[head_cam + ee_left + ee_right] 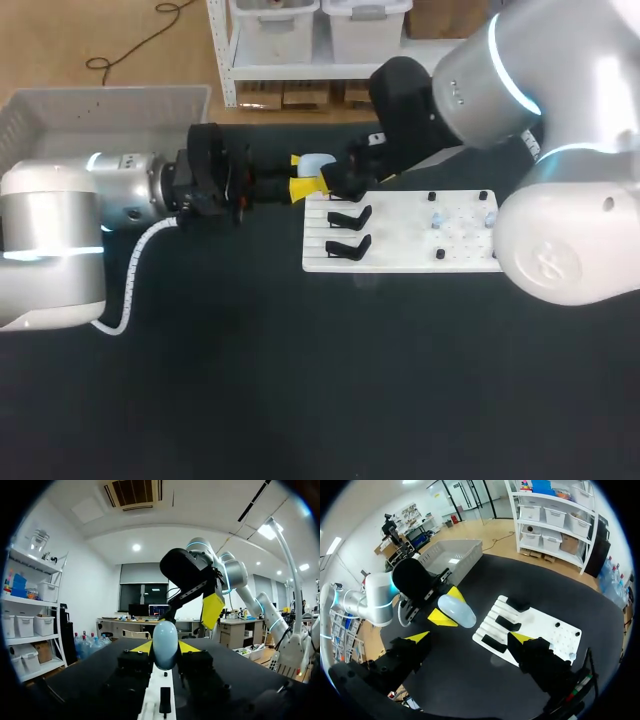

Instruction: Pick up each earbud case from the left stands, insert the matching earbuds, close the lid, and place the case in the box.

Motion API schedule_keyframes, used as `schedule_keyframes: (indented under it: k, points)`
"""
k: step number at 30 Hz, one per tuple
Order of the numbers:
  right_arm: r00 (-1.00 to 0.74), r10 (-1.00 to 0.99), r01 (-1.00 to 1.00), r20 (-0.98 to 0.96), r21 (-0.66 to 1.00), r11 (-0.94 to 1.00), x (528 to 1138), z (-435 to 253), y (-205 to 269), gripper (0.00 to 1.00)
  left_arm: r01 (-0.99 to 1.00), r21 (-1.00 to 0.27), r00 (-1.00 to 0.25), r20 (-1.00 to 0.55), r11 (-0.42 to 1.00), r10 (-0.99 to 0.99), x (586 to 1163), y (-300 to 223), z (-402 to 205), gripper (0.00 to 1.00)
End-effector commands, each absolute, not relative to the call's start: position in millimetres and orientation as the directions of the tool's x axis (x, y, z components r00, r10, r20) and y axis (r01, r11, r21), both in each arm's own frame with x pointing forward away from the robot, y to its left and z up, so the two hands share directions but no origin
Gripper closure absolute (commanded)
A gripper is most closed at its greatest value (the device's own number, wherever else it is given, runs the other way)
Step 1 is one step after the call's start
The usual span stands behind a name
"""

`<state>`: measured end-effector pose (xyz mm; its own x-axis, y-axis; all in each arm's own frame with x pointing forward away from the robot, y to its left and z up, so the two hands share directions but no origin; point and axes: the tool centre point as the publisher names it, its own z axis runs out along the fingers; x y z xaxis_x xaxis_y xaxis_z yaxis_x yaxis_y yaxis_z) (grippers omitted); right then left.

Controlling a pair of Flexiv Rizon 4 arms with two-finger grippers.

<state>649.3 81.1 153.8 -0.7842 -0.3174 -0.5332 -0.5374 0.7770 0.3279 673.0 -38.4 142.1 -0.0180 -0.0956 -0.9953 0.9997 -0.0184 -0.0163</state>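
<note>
Two yellow tips of the left gripper (165, 649) press the pale blue, egg-shaped plastic earbud case (165, 641) from either side, so this gripper is clamped on it, low on its body, with the case held clear of the black table (250, 380). The case stands upright between the tips. Its long axis runs up and down, crosswise to the fingers, and its narrower rounded end is uppermost. No lid seam shows, so which end opens cannot be told.

The case is probably light and rigid. Its shell looks smooth and glossy, so it could slip or twist in a narrow pinch. A hold across the broad middle, on opposite sides, looks safest, with moderate pressure and the lid end left free for opening.

Just ahead of the held case and a little above it hangs the right gripper (470, 637), its fingers spread wide with nothing between them. Under and ahead of the left gripper lies the flat white board (400, 262) with its black stands (348, 218). Behind the left gripper and off to one side sits the grey slatted plastic box (110, 92).
</note>
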Motion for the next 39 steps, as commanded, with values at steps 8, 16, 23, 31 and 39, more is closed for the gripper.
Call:
schedule_keyframes:
  k: [8,16,23,31,39]
  points:
    - [-0.792,-0.319,-0.528,-0.52,0.324,0.785,660,148,84,0.0,1.0,-0.016,-0.017,-0.995,-0.017,-0.096,673,-39,141,1.0]
    - [-0.795,-0.322,-0.526,-0.514,0.321,0.788,665,145,85,0.0,1.0,-0.016,-0.017,-0.995,-0.017,-0.096,673,-39,141,1.0]
    - [-0.798,-0.32,-0.522,-0.511,0.318,0.791,669,144,85,0.0,1.0,-0.016,-0.017,-0.995,-0.017,-0.096,673,-39,141,1.0]
    - [-0.799,-0.315,-0.518,-0.513,0.319,0.794,672,144,85,0.0,1.0,-0.016,-0.017,-0.995,-0.017,-0.096,673,-39,141,1.0]
    - [-0.798,-0.314,-0.514,-0.514,0.309,0.801,675,146,85,0.0,1.0,-0.016,-0.017,-0.995,-0.017,-0.096,673,-39,141,1.0]
